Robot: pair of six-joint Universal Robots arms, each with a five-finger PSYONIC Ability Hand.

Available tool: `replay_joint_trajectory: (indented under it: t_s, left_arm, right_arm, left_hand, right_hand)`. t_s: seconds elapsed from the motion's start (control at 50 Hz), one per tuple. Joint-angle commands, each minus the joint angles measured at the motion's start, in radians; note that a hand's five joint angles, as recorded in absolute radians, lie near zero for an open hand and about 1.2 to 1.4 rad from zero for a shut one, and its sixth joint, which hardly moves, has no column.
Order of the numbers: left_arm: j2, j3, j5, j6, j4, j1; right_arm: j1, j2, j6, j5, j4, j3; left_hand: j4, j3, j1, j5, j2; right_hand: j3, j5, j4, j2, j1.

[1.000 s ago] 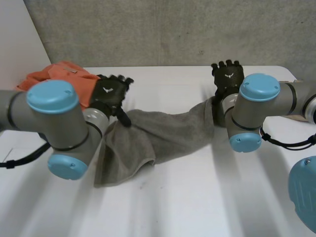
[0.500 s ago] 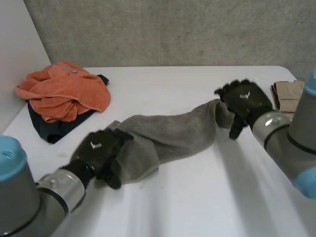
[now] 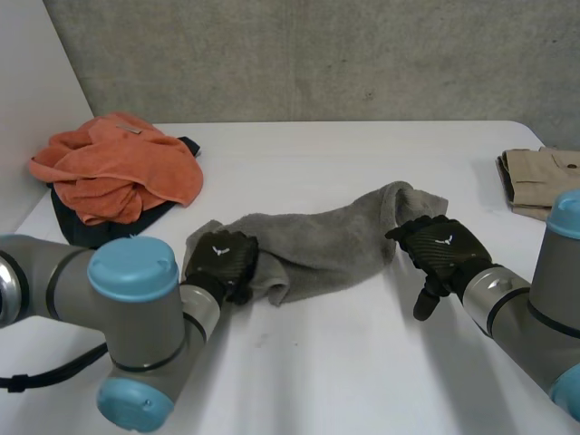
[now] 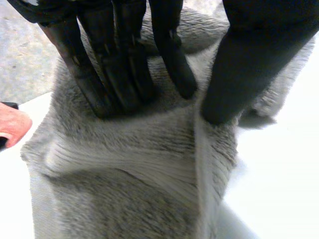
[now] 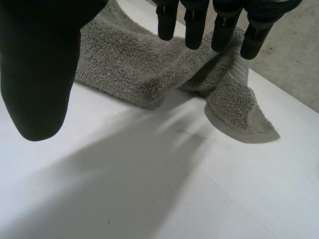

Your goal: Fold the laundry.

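Left robot hand (image 3: pixel 220 261) clamps the grey towel (image 3: pixel 326 237); right robot hand (image 3: pixel 441 254) hovers beside it, fingers (image 5: pixel 194 25) spread.

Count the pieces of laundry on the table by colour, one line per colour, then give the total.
Grey: 1, the grey towel stretched between the hands
Orange: 1, the crumpled orange cloth
Dark: 1, the dark garment under the orange cloth
Beige: 1, the folded beige garment at the table's edge
Total: 4

Grey towel (image 3: pixel 317 240), bunched lengthwise, lying rumpled across the white table (image 3: pixel 344 362)
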Motion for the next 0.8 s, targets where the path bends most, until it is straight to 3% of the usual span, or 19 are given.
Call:
replay_joint_trajectory:
  t_s: [0.02, 0.16, 0.26, 0.4, 0.48, 0.54, 0.56, 0.6, 0.66, 0.74, 0.78, 0.8]
  left_arm:
    - [0.148, -0.036, -0.009, -0.021, -0.016, 0.041]
    - [0.361, -0.076, 0.058, 0.004, -0.076, 0.078]
    - [0.499, -0.046, 0.153, 0.061, -0.244, 0.121]
    - [0.594, 0.019, 0.198, 0.061, -0.400, 0.142]
    - [0.642, 0.028, 0.198, 0.038, -0.412, 0.141]
    - [0.677, 0.020, 0.198, 0.015, -0.406, 0.139]
    - [0.689, 0.014, 0.197, 0.004, -0.398, 0.141]
    - [0.697, 0.003, 0.195, -0.005, -0.391, 0.142]
    - [0.697, -0.018, 0.194, -0.008, -0.372, 0.153]
    - [0.687, -0.055, 0.204, -0.004, -0.364, 0.193]
    - [0.676, -0.070, 0.213, 0.001, -0.364, 0.211]
    - [0.661, -0.085, 0.227, 0.005, -0.366, 0.227]
  right_arm:
    - [0.008, 0.027, 0.005, 0.000, -0.017, -0.012]
    - [0.083, 0.033, 0.100, 0.003, -0.008, -0.031]
    - [0.161, 0.048, 0.241, 0.005, -0.012, -0.057]
    - [0.235, 0.152, 0.328, 0.046, -0.046, -0.130]
    - [0.267, 0.241, 0.352, 0.127, -0.096, -0.206]
    - [0.286, 0.317, 0.356, 0.216, -0.136, -0.273]
    - [0.289, 0.332, 0.355, 0.239, -0.145, -0.288]
    - [0.297, 0.364, 0.350, 0.313, -0.175, -0.330]
    - [0.293, 0.342, 0.329, 0.392, -0.179, -0.358]
    - [0.260, 0.201, 0.234, 0.350, -0.133, -0.338]
    - [0.232, 0.132, 0.175, 0.296, -0.091, -0.327]
    - [0.205, 0.070, 0.116, 0.226, -0.042, -0.318]
  left_hand:
    - [0.383, 0.388, 0.330, 0.393, 0.366]
    - [0.383, 0.388, 0.330, 0.393, 0.366]
    - [0.383, 0.388, 0.330, 0.393, 0.366]
    - [0.383, 0.388, 0.330, 0.393, 0.366]
    - [0.383, 0.388, 0.330, 0.393, 0.366]
    - [0.383, 0.388, 0.330, 0.393, 0.366]
    - [0.383, 0.388, 0.330, 0.393, 0.366]
    - [0.383, 0.388, 0.330, 0.393, 0.366]
    - [0.383, 0.388, 0.330, 0.393, 0.366]
    - [0.383, 0.388, 0.330, 0.393, 0.366]
    - [0.383, 0.388, 0.330, 0.393, 0.366]
    - [0.383, 0.388, 0.330, 0.393, 0.366]
  right_hand:
    - [0.006, -0.002, 0.002, 0.000, -0.012]
    - [-0.032, -0.040, -0.036, -0.038, -0.050]
    - [-0.032, -0.040, -0.036, -0.038, -0.050]
    - [0.012, 0.004, 0.007, 0.006, -0.006]
    - [0.155, 0.147, 0.151, 0.149, 0.138]
    - [0.410, 0.402, 0.406, 0.404, 0.392]
    - [0.530, 0.522, 0.526, 0.524, 0.512]
    - [1.163, 1.155, 1.159, 1.157, 1.145]
    - [1.189, 1.181, 1.185, 1.183, 1.172]
    - [1.189, 1.181, 1.185, 1.183, 1.172]
    - [1.189, 1.181, 1.185, 1.183, 1.172]
    - [1.189, 1.181, 1.185, 1.183, 1.172]
